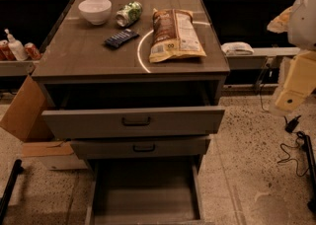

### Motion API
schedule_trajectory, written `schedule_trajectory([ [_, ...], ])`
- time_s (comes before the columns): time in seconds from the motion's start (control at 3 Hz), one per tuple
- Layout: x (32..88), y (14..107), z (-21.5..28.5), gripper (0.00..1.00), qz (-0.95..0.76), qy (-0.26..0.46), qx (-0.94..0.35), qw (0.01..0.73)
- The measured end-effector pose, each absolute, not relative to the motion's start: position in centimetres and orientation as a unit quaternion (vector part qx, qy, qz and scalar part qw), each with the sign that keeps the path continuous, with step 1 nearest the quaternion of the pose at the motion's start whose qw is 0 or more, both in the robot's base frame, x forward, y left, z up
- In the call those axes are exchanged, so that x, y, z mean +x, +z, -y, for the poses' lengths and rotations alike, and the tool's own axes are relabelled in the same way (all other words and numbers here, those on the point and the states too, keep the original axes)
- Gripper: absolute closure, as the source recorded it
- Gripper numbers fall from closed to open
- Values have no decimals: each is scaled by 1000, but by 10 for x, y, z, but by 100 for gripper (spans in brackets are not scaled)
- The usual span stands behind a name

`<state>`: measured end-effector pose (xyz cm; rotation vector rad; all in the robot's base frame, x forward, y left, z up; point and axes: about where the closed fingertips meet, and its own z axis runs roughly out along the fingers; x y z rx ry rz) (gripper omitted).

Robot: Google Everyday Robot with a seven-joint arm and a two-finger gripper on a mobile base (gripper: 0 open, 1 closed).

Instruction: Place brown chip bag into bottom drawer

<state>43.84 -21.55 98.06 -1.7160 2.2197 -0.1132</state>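
The pick-up step is judged not yet begun. The brown chip bag [175, 34] lies flat and untouched on the worktop [74, 56], in the upper middle of the frame. The tool [291, 93] is seen at the right edge, well apart from the bag; it is spread wide open. The bottom drawer [145, 189] is already pulled out at the lower middle, its plain flat grey floor exposed.

Next, the tool would have to be brought over the worktop and lowered onto the bag. The bag is pillow-shaped, of crinkly film, and is expected to yield and slip, so a pinch across its puffed body is called for. A crushed green can [129, 13] and a dark blue packet [121, 38] lie near its left side and should be avoided.
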Motion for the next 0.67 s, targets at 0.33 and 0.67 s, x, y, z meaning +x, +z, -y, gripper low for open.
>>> schedule_trajectory([
  [0.33, 439, 980, 216, 0, -780, -40, -602, 166],
  [0.67, 472, 970, 221, 0, -797, -26, -570, 196],
])
